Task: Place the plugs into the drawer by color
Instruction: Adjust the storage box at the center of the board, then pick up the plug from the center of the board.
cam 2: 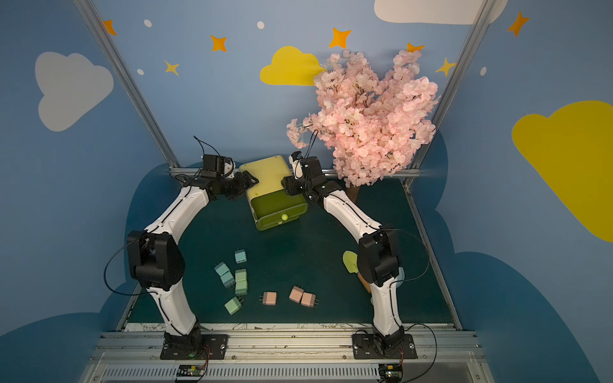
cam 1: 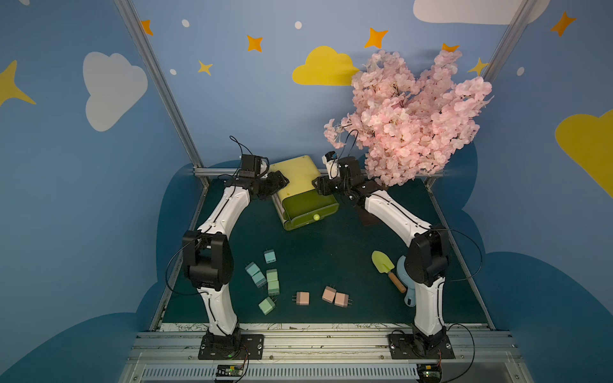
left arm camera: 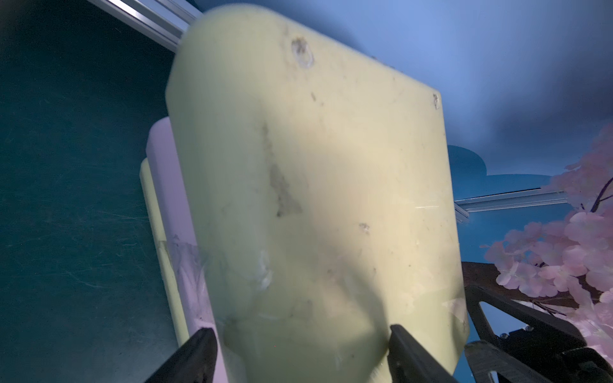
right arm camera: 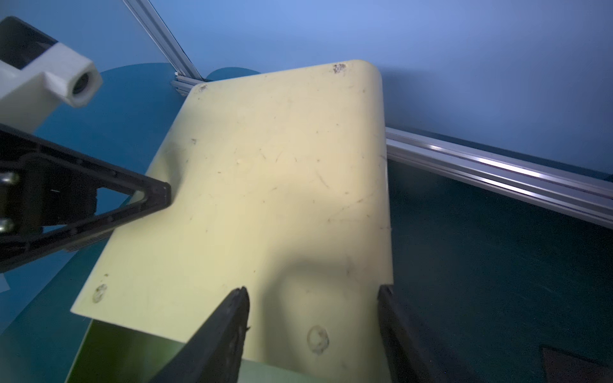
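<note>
The yellow-green drawer (cam 1: 297, 174) stands turned at the back of the mat, its top tray (cam 1: 308, 205) pulled out. My left gripper (cam 1: 282, 180) (left arm camera: 298, 331) sits open over its left top corner. My right gripper (cam 1: 315, 184) (right arm camera: 313, 290) is open over the right front corner, with one finger (right arm camera: 232, 318) above the lid and the other beside the edge. Nothing is held. Near the front lie three blue plugs (cam 1: 258, 279), three green plugs (cam 1: 273, 287) and three pink plugs (cam 1: 329, 294). Both top views show the drawer (cam 2: 268, 172) and the plugs (cam 2: 269, 298).
A pink blossom tree (cam 1: 414, 116) overhangs the back right corner, just behind my right wrist. A yellow-green toy shovel (cam 1: 383, 262) and a pale blue object (cam 1: 406, 282) lie by the right arm's elbow. Aluminium rails (cam 1: 398, 172) border the mat.
</note>
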You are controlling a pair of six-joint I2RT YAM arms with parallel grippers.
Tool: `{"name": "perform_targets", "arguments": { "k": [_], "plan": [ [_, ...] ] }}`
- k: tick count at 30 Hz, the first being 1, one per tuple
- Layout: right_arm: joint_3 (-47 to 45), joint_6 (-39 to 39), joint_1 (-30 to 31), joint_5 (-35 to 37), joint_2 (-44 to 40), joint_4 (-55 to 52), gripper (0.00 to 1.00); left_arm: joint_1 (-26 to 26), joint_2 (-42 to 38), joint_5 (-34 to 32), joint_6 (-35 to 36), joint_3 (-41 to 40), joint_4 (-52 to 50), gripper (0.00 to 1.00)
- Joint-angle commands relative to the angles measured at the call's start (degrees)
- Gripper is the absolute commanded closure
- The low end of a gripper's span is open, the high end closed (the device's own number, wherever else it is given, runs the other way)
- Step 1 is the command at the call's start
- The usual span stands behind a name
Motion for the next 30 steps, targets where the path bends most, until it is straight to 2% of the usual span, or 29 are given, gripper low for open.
{"name": "perform_targets", "arguments": {
  "k": [1,5,8,12,16,19,23,30],
  "plan": [
    [1.22,-0.68,1.31,1.03,-3.32,-2.12,0.35,0.99,-0.86,0.33,2.80,0.62,-2.30,0.18],
    [0.68,-0.50,3.60,6.68,-7.18,-4.68,0.37,1.40,-0.73,-0.02,4.38,0.60,-2.93,0.18],
    [-3.13,1.81,6.84,11.75,-10.72,-5.16,0.37,1.58,-0.77,0.04,5.19,0.71,-3.14,0.18],
    [-12.34,6.07,13.73,16.67,-15.63,-2.20,0.38,1.88,-0.86,1.05,5.71,1.04,-3.32,0.18],
    [-18.13,8.91,21.83,23.31,-16.58,0.31,0.40,2.08,-0.77,1.68,6.08,1.85,-3.93,0.18],
    [-19.52,10.41,26.68,26.95,-14.58,1.92,0.40,2.29,-0.95,1.89,6.08,1.61,-4.02,0.18],
    [-17.23,10.00,30.92,26.23,-8.79,2.82,0.41,2.47,-1.38,1.80,6.08,1.25,-3.87,0.18],
    [-9.31,10.25,34.08,26.62,1.98,0.64,0.41,3.12,-2.61,1.45,6.17,-0.20,-3.26,0.18]
  ]
}}
